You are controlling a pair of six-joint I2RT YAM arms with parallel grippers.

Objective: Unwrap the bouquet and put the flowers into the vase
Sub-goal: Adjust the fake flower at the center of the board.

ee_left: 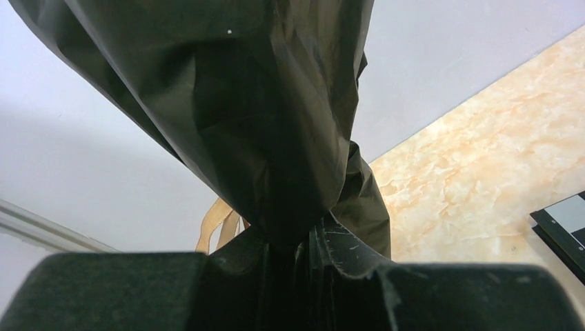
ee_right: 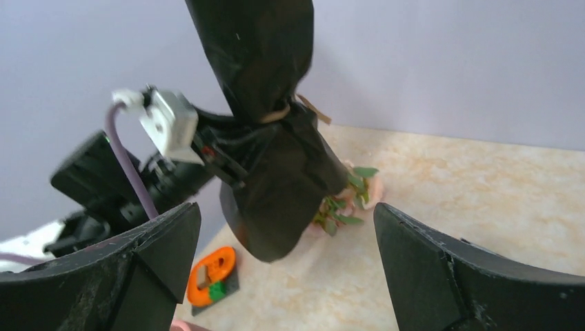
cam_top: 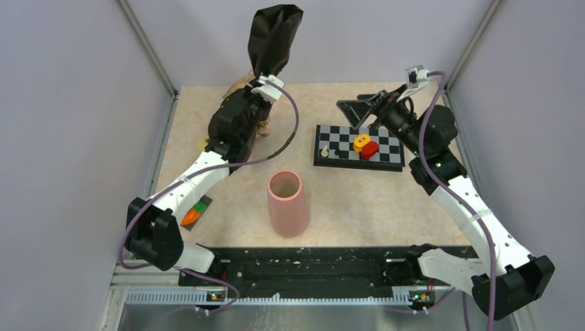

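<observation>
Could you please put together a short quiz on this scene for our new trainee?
1. True or false: the vase stands upright and empty.
2. Which claw grips the bouquet? A left, B right, C neither.
3. Fill in: the right claw is ___.
Key: 1 true; 2 A, the left claw; 3 open.

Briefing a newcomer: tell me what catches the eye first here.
The black-wrapped bouquet towers at the table's far left, clamped in the left gripper. The pink vase stands empty near the middle front. The right gripper hovers open at the far right, by a checkerboard.
</observation>
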